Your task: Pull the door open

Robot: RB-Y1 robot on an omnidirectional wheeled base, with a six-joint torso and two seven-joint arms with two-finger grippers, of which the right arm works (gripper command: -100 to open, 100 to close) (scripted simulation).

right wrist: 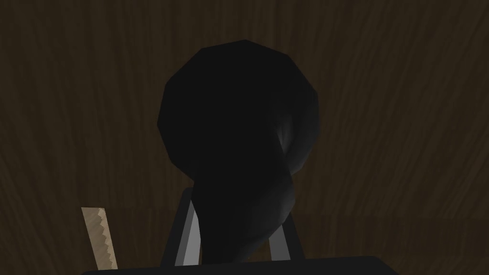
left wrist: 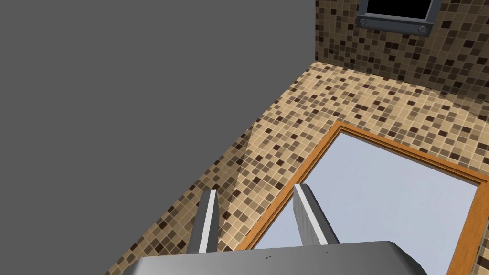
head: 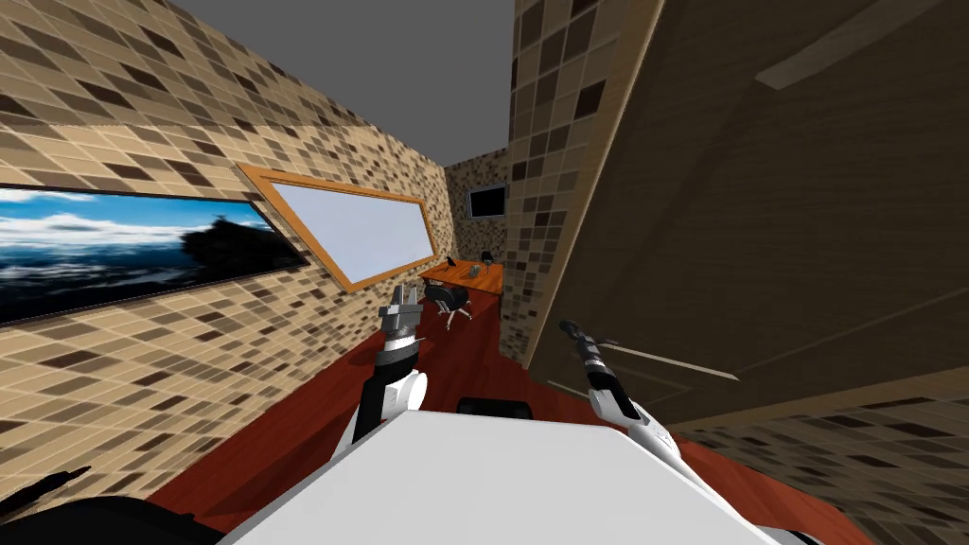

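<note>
Closest to us, our right gripper (right wrist: 234,229) is closed on the dark door handle (right wrist: 239,119), its two grey fingers pressing the sides of the handle's narrow neck, with the round knob bulging beyond them. The handle sits on the dark brown wooden door (head: 776,237), which rises on our right near its free edge. To pull well, we judge the grip should stay firm on the neck, and the arm should draw back along the door's arc, not straight back, so the fingers do not slide off.

Our left gripper (head: 402,305) is raised ahead of our left shoulder, its fingers parted and holding nothing.

Beneath us runs a red-brown floor (head: 312,426). The walls are a mosaic of tan and brown tiles. Along the left wall hang a landscape picture (head: 123,246) and an orange-framed pale panel (head: 355,232). At the far end stand an orange desk (head: 473,274), a black office chair (head: 449,301) and a dark wall screen (head: 487,201).
</note>
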